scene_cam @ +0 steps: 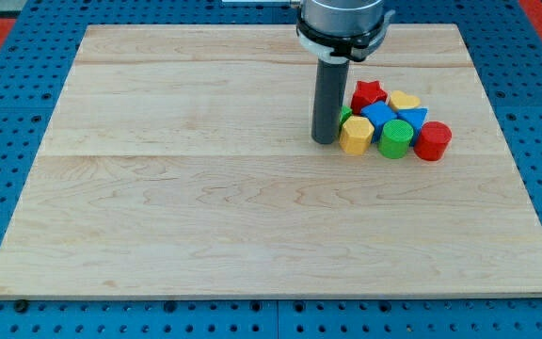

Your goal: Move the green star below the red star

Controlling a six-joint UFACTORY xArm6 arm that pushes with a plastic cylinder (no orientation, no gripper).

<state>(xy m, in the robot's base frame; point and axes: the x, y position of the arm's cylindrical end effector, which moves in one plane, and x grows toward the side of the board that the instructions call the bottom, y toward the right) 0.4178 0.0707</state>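
The red star point(368, 93) lies at the top of a tight cluster of blocks on the wooden board's point(205, 207) right side. The green star point(346, 116) is mostly hidden; only a small green sliver shows between my rod and the yellow hexagon point(356, 136), just below and left of the red star. My tip point(325, 141) rests on the board at the cluster's left edge, touching or almost touching the green star and the yellow hexagon.
The cluster also holds a yellow heart point(404, 100), a blue cube point(379, 115), a blue triangle point(413, 117), a green cylinder point(395, 139) and a red cylinder point(432, 141). A blue pegboard point(7, 113) surrounds the board.
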